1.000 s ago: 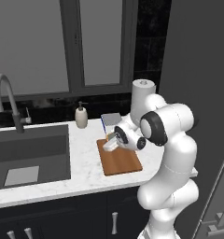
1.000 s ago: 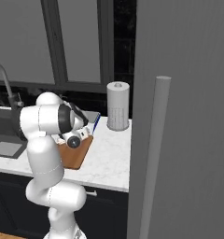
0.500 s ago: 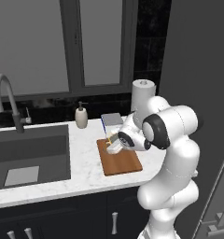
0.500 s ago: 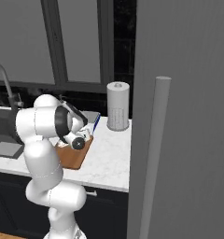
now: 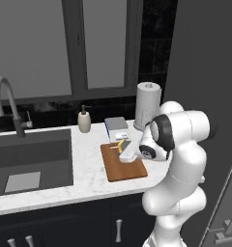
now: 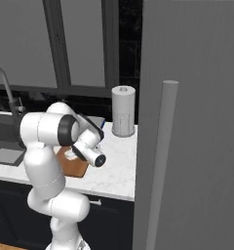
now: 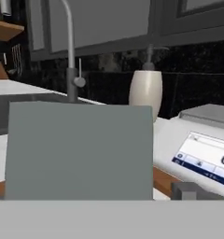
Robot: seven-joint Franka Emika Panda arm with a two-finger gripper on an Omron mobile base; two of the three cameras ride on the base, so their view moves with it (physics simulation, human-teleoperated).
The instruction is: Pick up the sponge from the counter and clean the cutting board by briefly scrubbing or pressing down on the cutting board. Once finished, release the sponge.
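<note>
Scrub step: sponge (image 5: 122,145) over the board (image 5: 123,166).
We judge the fingers (image 5: 125,146) hold the sponge at the board's far edge; press flat, stroke briefly, stay clear of the scale (image 5: 117,128), then let go.

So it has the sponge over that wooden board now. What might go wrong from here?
The sponge sits in the gripper near the cutting board's far end, beside the blue-and-white box; a wide scrub might nudge that box. The soap bottle also stands close by. Pressing near the board's edge could shift it on the counter.
</note>
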